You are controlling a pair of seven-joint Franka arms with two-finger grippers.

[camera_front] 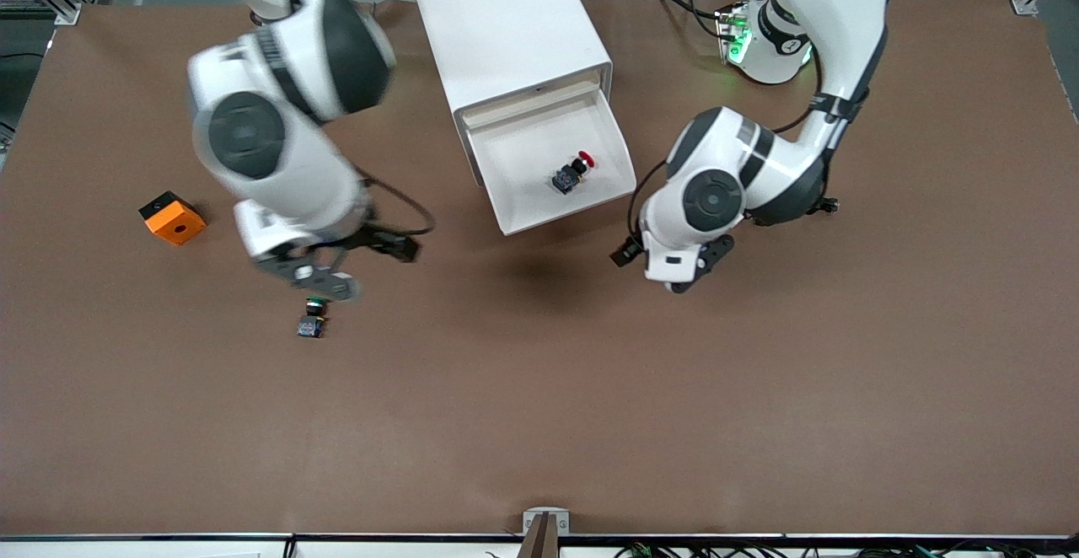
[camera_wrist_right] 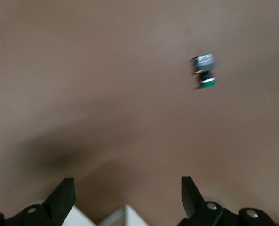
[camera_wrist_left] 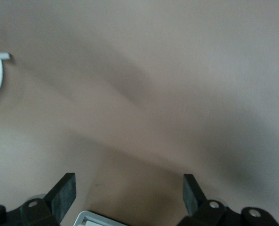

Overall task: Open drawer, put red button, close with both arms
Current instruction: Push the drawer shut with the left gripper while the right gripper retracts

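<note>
I see the cabinet w/ top drawer pulled out, red button lying inside. Left gripper wide apart, empty, over bare table. Right gripper same, near green button.

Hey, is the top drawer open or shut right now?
Open. The drawer is pulled out of the cabinet, and the red button lies in its tray.

You are looking at bare counter at 6 o'clock of the drawer, which is standing open. The green button and orange cube are lying toward 8 o'clock.
</note>
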